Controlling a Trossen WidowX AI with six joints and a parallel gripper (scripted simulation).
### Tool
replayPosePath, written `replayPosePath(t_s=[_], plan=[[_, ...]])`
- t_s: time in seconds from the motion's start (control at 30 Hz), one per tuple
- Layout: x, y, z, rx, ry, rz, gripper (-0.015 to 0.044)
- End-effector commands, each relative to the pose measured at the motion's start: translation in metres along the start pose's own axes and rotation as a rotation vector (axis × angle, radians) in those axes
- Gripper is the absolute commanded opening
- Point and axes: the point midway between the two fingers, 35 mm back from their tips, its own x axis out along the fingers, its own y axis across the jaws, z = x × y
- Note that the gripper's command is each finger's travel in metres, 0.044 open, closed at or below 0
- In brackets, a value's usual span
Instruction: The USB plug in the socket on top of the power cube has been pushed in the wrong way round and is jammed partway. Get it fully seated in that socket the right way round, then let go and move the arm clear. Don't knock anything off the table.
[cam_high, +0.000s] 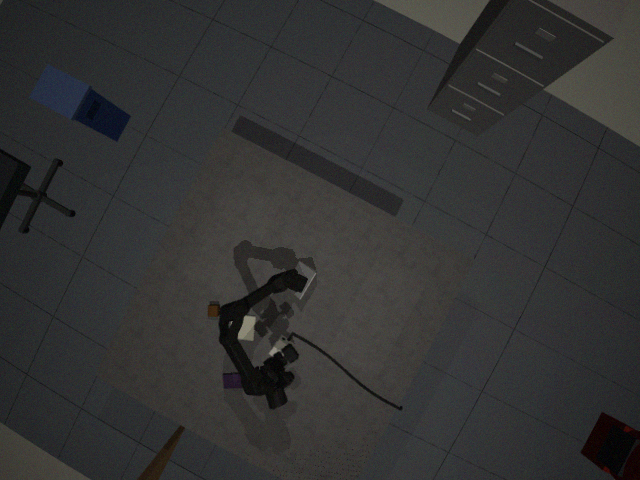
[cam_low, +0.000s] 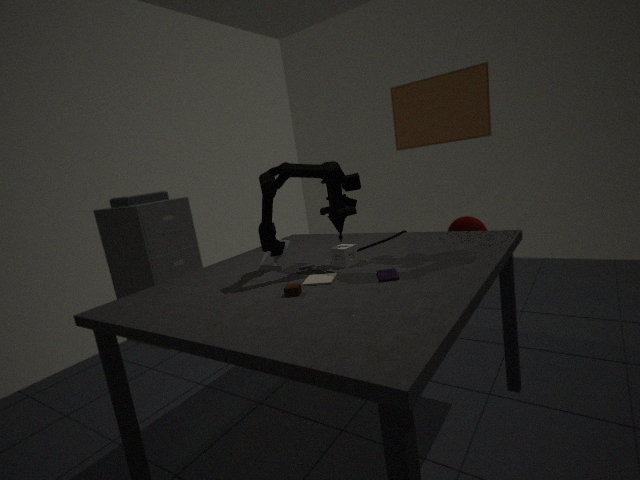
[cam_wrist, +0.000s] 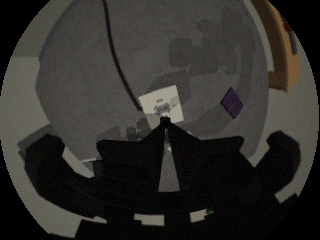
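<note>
The claw (cam_low: 340, 233) is closed on the plug (cam_wrist: 164, 122), which stands upright, long axis vertical, above the cube (cam_low: 343, 253) on the counter (cam_low: 330, 330)

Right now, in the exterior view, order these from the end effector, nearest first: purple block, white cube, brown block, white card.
1. White cube, under the end effector holding the plug.
2. White card, left.
3. Purple block, right.
4. Brown block, front left.

Dim room: grey walls, tiled floor (cam_low: 568, 361). Filing cabinet (cam_low: 147, 242) by left wall, orange board (cam_low: 440, 105) on right wall, dark four-legged table (cam_low: 361, 330) centre
</note>
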Motion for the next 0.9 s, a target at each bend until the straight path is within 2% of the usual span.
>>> replayPosePath(t_s=[0.0,0.23,0.87], plan=[[0.0008,0.0004,0.0,-0.088,0.001,0.001,0.0],[0.0008,0.0004,0.0,-0.253,0.0,0.001,0.0],[0.0007,0.0,0.0004,-0.255,-0.003,0.0,0.0]])
